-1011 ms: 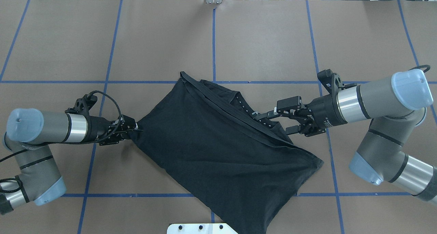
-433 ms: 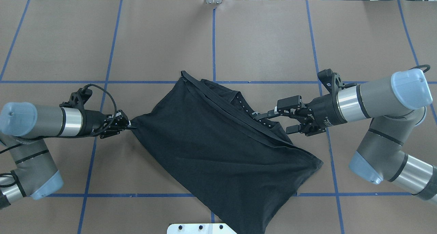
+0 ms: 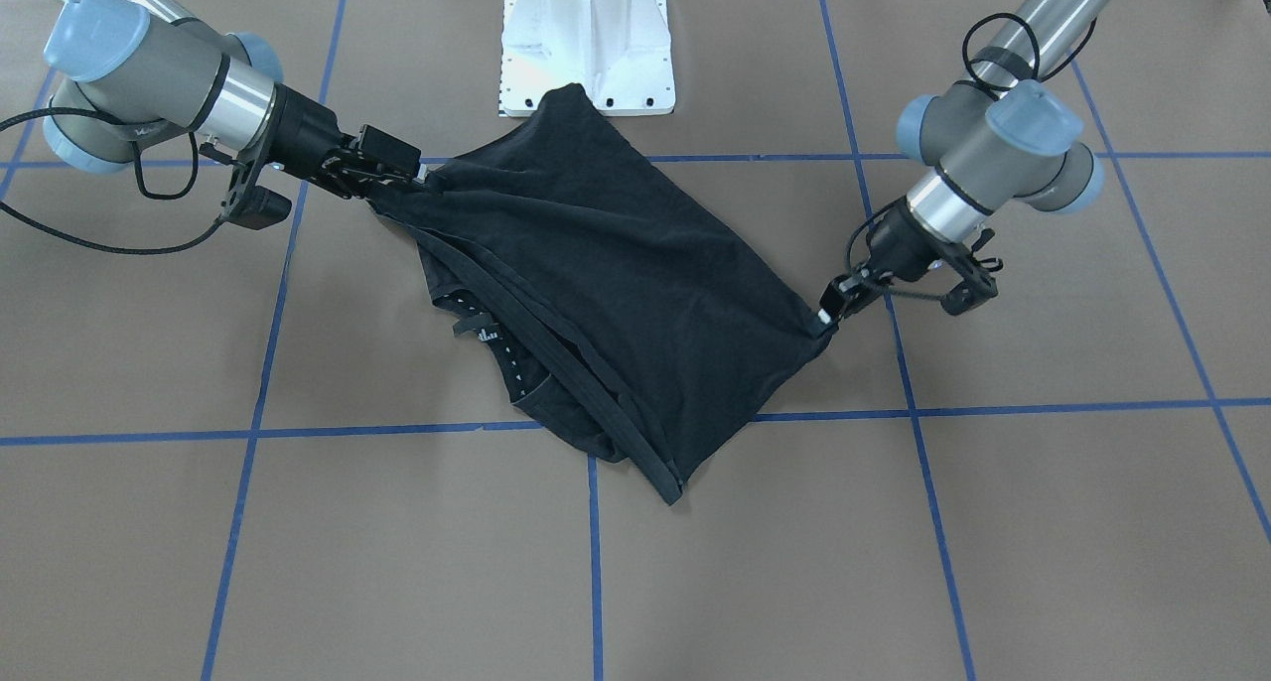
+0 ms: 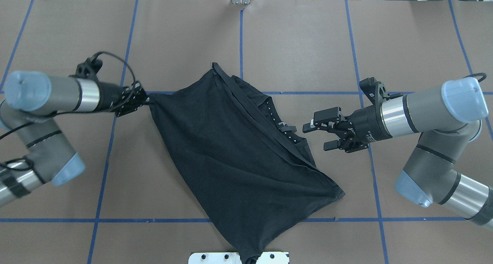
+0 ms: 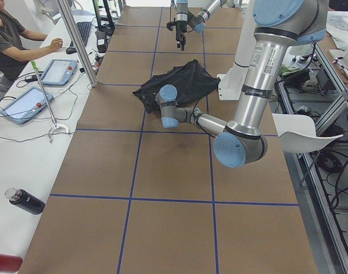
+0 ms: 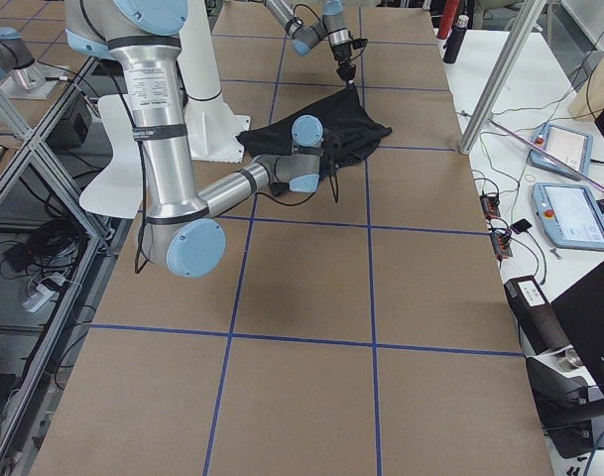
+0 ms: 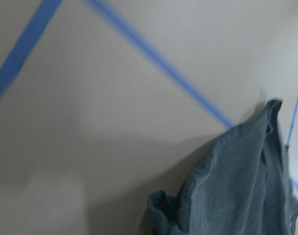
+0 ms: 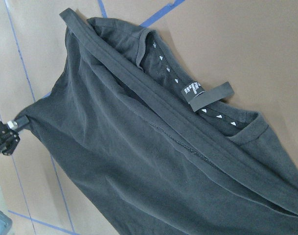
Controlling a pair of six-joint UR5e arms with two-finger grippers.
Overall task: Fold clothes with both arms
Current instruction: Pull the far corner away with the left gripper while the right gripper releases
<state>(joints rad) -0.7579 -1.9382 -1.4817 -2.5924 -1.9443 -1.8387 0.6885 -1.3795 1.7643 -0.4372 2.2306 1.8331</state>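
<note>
**Front-facing view.** One black short-sleeved T-shirt of soft fabric [image 3: 616, 264], rumpled on the brown papered table [image 3: 298, 562], lying between the two grippers. The left gripper [image 3: 824, 316] is clamped on one shirt corner, and the cloth is drawn taut towards it. The right gripper [image 3: 412, 177] is at the opposite edge; contact cannot be told here.

**Overhead view.** The left gripper is pinched onto the corner. The right gripper's jaws are spread wide and empty, with the collar [image 4: 281, 121] just beside its fingertips, apart. The hem reaches the white base plate [image 4: 208, 256], well away from both grippers.

**Side views.** Too small to judge either grip.

**Left wrist view.** Blurred, bunched cloth below the wrist; no fingers shown.

**Right wrist view.** Collar and black neck label [image 8: 207, 94] directly ahead.

**Hazards, as judged.** With a single-corner hold, any pull probably drags and twists the whole shirt. The thin pinch may slip. The right gripper, closing here, could catch only the label, or several layers.
</note>
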